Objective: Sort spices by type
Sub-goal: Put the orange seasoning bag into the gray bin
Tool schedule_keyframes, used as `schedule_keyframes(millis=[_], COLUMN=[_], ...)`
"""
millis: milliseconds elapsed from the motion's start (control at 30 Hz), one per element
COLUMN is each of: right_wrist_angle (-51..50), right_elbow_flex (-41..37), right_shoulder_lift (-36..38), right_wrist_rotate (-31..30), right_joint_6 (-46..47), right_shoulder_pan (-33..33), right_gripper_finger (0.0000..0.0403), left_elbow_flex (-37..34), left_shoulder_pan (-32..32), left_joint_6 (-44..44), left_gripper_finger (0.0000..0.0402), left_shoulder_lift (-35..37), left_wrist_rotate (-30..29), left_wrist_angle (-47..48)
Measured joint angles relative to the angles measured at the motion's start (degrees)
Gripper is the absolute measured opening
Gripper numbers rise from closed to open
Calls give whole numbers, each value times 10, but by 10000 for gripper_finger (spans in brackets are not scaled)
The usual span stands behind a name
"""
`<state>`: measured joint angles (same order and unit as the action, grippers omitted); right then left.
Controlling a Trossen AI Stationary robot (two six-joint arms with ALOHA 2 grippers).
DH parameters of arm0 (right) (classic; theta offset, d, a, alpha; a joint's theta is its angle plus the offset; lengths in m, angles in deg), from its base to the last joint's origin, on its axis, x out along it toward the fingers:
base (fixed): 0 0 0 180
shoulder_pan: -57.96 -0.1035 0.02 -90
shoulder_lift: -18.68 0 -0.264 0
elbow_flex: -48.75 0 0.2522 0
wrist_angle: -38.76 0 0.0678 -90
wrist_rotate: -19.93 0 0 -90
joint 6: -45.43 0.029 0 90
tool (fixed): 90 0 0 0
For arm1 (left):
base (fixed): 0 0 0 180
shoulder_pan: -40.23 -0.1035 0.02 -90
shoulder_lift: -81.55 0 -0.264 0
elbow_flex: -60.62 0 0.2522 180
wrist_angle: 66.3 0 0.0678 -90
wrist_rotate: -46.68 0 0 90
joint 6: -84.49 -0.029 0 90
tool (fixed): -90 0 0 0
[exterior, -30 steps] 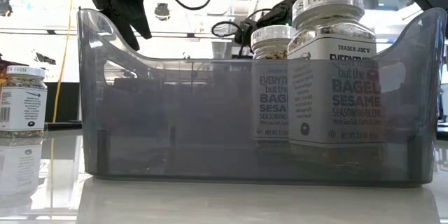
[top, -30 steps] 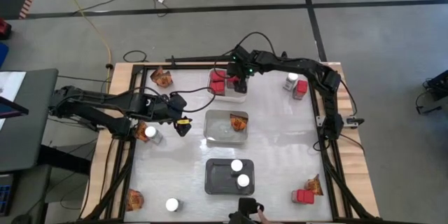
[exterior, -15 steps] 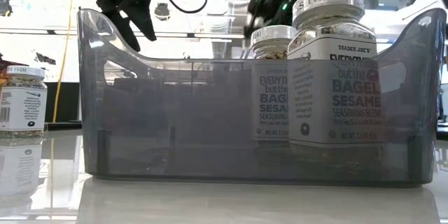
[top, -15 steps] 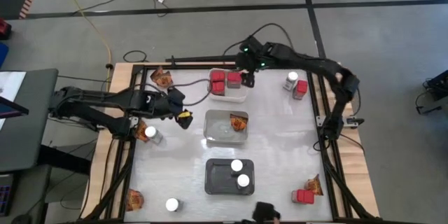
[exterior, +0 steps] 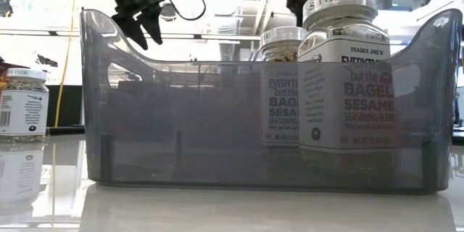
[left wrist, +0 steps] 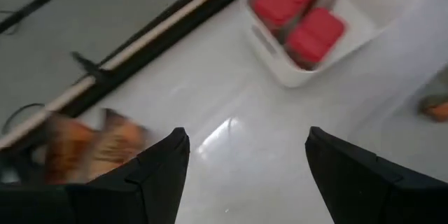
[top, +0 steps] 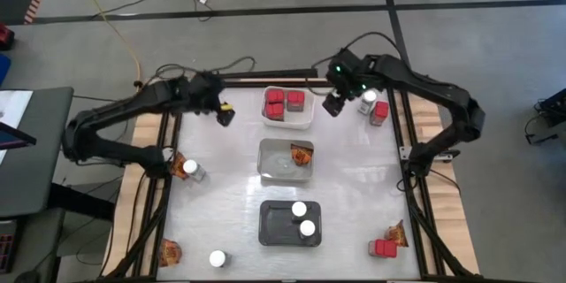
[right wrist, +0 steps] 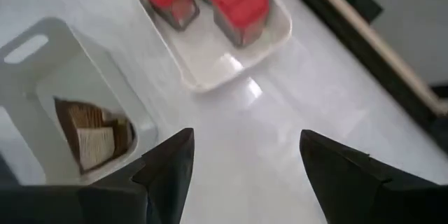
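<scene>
White table [top: 354, 186] carries three trays down its centre line; dark grey tray [top: 289, 223] nearest 6 o'clock holds two jars with white lids [top: 303, 218], the same tray filling the low view with both jars [exterior: 341, 72] standing upright inside it; clear tray [top: 285, 160] at centre holds one orange-brown packet [top: 302, 153]; white tray [top: 288, 108] toward 12 o'clock holds three red containers [top: 283, 103]. Left gripper [top: 225, 112] hangs over bare table at roughly 10 o'clock from the clear tray, fingers [left wrist: 150, 182] spread wide and holding nothing; a blurred packet [left wrist: 91, 143] lies beyond one finger and the white tray with red containers [left wrist: 301, 10] sits farther off, well apart from the fingers. Right gripper [top: 334, 104] hovers just beside the white tray at its 3 o'clock side, fingers [right wrist: 168, 175] released wide, empty; white tray [right wrist: 210, 63] and clear tray with packet [right wrist: 91, 133] lie ahead of them, untouched. Unsorted spices: jar and red container [top: 374, 106] near 1 o'clock; packet [top: 204, 98] at 11 o'clock; jar and packet [top: 187, 169] at 9 o'clock; packet [top: 170, 251] and jar [top: 217, 258] at 7 o'clock; red container and packet [top: 386, 243] at 5 o'clock. Grey floor with dark tape lines and cables surrounds the table; low view shows bright room behind.
</scene>
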<state>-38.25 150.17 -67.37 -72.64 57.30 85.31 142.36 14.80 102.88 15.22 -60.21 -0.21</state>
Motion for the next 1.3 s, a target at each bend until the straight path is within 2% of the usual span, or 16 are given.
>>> schedule_keyframes(millis=[233,367,667,933,1300], right_wrist_angle=[0,10,64,85,111], right_elbow_flex=[-132,-214,-357,-400,-400], right_shoulder_lift=[83,134,235,258,257], right_wrist_rotate=[-35,-39,-99,-111,-113], right_joint_6=[155,255,436,521,528], right_shoulder_pan=[-55,-97,-214,-265,-273], right_gripper_finger=[286,286,286,286,286], left_elbow_flex=[16,16,16,16,16], left_shoulder_pan=[-123,-175,-225,-228,-250], left_joint_6=[-145,-195,-288,-351,-366], left_gripper_finger=[274,274,274,274,273], left_shoulder_lift=[-4,-24,-112,-173,-248], left_wrist_rotate=[52,67,76,29,32], left_wrist_angle=[35,37,39,32,34])
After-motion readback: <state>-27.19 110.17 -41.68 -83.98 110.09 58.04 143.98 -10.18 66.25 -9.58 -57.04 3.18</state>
